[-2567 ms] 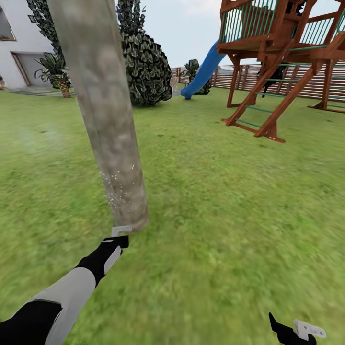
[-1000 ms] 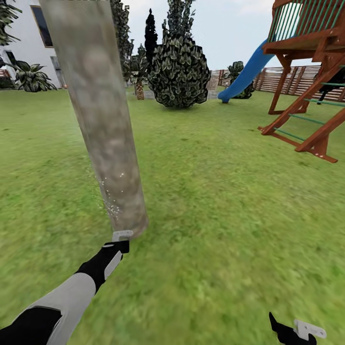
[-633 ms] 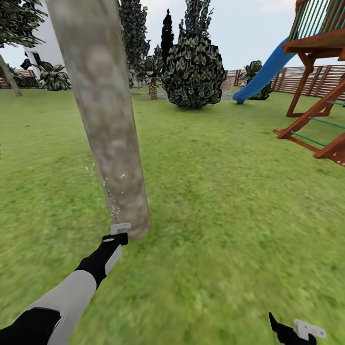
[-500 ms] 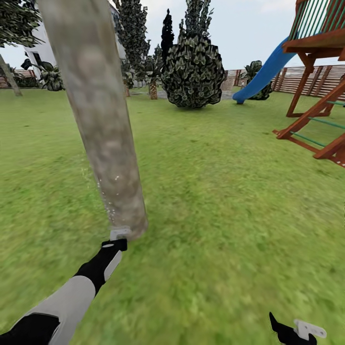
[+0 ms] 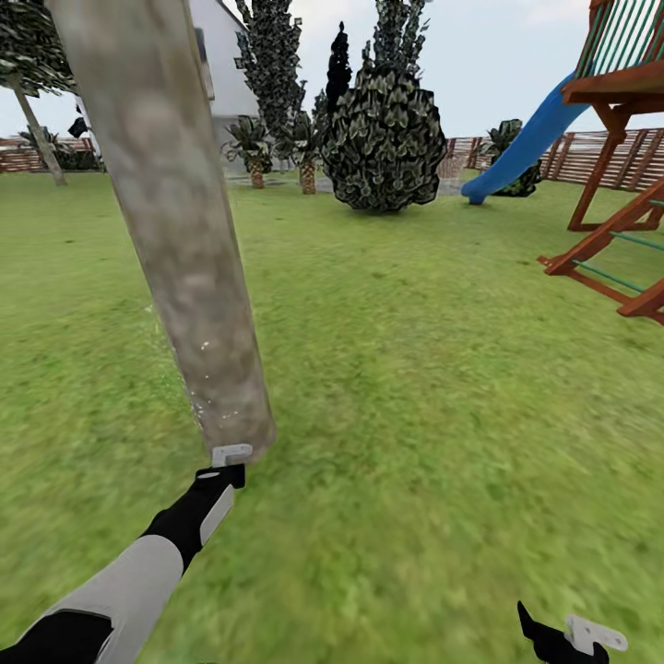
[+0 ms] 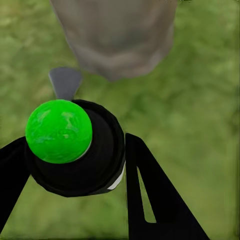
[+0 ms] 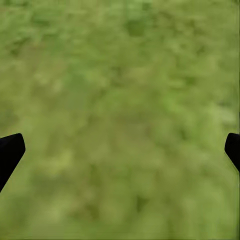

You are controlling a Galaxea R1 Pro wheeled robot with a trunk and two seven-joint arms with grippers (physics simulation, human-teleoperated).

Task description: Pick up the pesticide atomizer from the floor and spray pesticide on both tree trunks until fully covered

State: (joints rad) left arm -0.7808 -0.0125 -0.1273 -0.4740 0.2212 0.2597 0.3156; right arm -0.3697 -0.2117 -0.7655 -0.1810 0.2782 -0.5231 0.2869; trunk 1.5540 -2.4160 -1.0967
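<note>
At the tree trunk [image 5: 175, 249] base, I am keeping the left gripper [image 6: 75, 165] clamped on the pesticide atomizer [image 6: 75, 150], nozzle trunkward for coverage; the right gripper [image 7: 120, 150] is hanging wide apart, empty.

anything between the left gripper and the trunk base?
Nothing but a short strip of grass, per the left wrist view: left gripper holds the atomizer just short of the tree trunk.

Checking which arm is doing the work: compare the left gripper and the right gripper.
The left gripper is shut on the pesticide atomizer, a black bottle with a green top; the right gripper is open and holds nothing. The left gripper is stretched out to the foot of the tree trunk; the right gripper sits low by the robot over bare grass. Both have black fingers right to the tips.
</note>
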